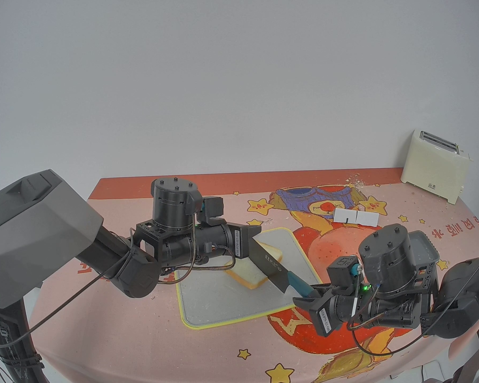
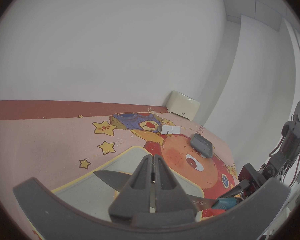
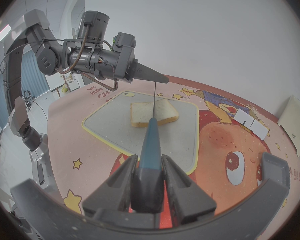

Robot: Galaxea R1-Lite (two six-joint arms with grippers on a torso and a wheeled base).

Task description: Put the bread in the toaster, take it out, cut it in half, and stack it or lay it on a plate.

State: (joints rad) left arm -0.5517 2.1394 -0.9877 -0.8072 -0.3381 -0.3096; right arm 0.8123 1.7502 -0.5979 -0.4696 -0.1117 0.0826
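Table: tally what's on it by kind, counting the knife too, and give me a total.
toaster: 1
cutting board: 1
bread slice: 1
knife: 1
grey tray: 1
white card: 1
Total: 6

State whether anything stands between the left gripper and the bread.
Yes. The knife, held in the right gripper, stands on edge over the bread, directly beneath the shut left gripper.
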